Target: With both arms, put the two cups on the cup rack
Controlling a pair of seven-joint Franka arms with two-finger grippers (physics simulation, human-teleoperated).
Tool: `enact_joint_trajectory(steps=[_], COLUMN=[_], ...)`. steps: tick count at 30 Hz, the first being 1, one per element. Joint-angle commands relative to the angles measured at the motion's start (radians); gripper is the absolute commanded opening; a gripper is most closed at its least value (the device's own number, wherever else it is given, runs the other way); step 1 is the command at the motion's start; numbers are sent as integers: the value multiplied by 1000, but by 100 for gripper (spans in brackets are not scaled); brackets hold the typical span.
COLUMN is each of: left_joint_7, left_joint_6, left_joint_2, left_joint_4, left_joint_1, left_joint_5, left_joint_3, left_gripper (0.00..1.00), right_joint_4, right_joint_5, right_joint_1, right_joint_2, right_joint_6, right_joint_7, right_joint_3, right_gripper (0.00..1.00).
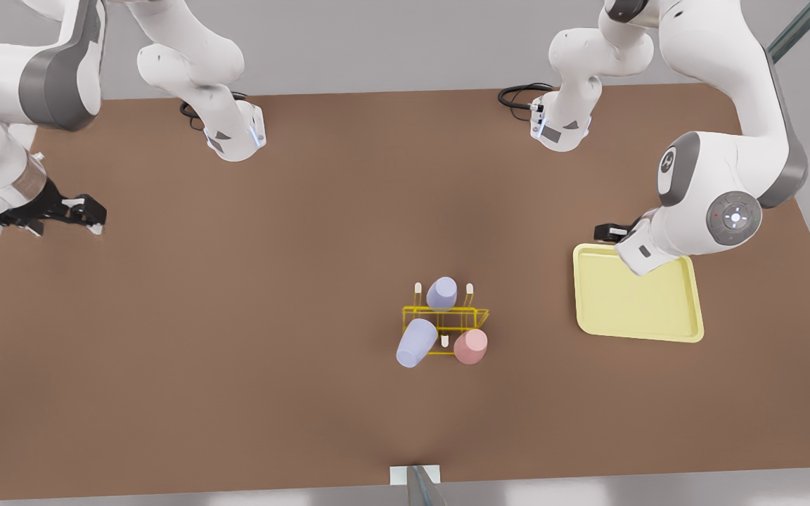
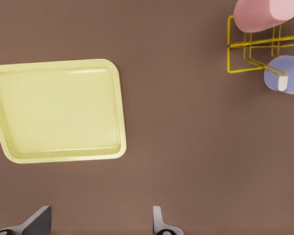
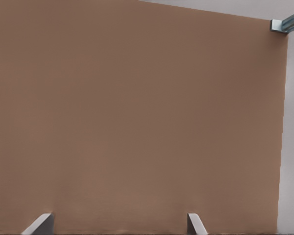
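Though all three cups already sit on the rack point(image 1: 445, 321), the pink cup point(image 1: 470, 346) looks light, rigid, slippery: grip its sides. Left end effector point(image 1: 612, 232) by the tray point(image 1: 686, 320) and right end effector point(image 1: 80, 213) both gape wide, empty.

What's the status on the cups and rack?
Left gripper open by tray; right gripper open, waiting. Pink cup, lavender cups on rack.

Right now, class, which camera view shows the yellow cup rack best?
The front view: the whole cup rack shows, with the pink cup and two lavender cups on it. The left wrist view catches one corner. The right wrist view faces bare table.
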Motion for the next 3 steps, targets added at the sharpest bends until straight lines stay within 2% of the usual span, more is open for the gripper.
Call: enact_joint_trajectory(steps=[1,3], left_joint_7=[31,31], left_joint_6=[-1,-1], left_joint_2=[-1,0], left_joint_4=[0,0], left_joint_1=[0,0], left_joint_5=[1,1], left_joint_3=[0,0], left_gripper=[100,100], right_joint_4=[-42,-51], right_joint_5=[-5,-6], right_joint_1=[3,1], right_joint_2=[-36,-40], right_joint_6=[-85,-85], right_joint_7=[-89,-55], right_joint_3=[24,33], right_gripper=[100,100])
